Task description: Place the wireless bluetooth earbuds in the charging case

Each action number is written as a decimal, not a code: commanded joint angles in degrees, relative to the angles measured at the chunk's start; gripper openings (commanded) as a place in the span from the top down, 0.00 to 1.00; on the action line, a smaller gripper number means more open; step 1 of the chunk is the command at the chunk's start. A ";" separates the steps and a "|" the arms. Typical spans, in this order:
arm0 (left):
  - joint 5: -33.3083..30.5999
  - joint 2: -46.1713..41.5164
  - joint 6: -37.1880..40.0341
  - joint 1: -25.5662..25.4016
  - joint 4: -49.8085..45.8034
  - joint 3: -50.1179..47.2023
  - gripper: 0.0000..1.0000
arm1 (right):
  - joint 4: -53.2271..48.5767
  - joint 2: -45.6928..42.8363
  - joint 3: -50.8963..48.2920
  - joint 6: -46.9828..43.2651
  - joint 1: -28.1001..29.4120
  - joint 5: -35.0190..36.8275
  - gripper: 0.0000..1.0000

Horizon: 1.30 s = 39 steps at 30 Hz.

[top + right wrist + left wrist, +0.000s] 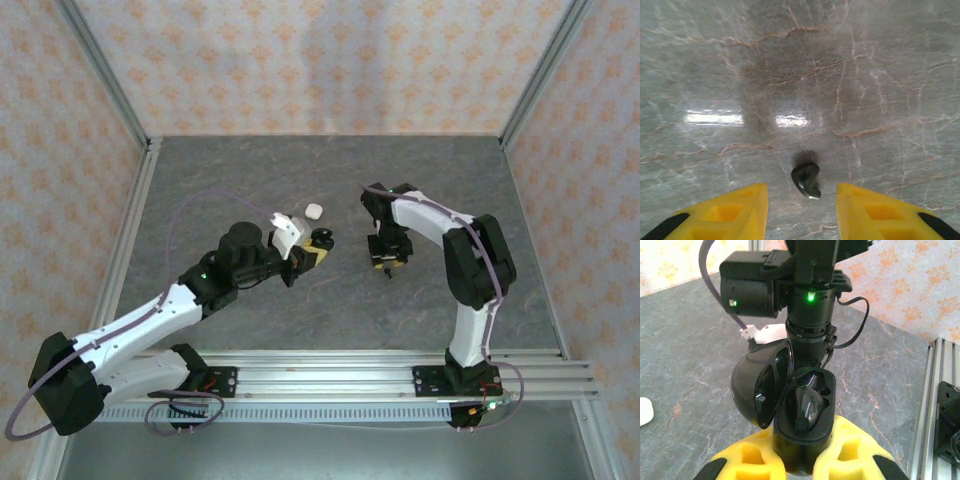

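Left wrist view: left fingers (pixel 747 460) clamp the open charging case (pixel 785 427), one earbud (pixel 807 407) seated inside. Right fingers (pixel 735 210) spread wide, a black earbud (pixel 806 180) on the tabletop (pixel 850 75) between them.

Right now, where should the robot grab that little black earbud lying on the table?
Probably from straight above, pinching the black earbud across its narrow width. It lies flat on the table, and the open right gripper has a finger on either side of it, so closing should catch it.
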 commanded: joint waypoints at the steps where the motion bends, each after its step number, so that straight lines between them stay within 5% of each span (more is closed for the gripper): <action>1: -2.08 -1.60 0.16 -0.34 -0.82 -0.77 1.00 | -3.09 2.04 2.41 -1.88 0.46 2.11 0.59; 29: -2.60 -0.38 0.19 -0.36 -0.62 -0.59 1.00 | -3.63 2.58 0.18 -1.20 1.05 1.05 0.64; 39: -2.61 -0.77 0.47 -0.36 -1.39 -0.16 1.00 | -1.60 5.04 1.01 -0.87 1.07 -1.44 0.74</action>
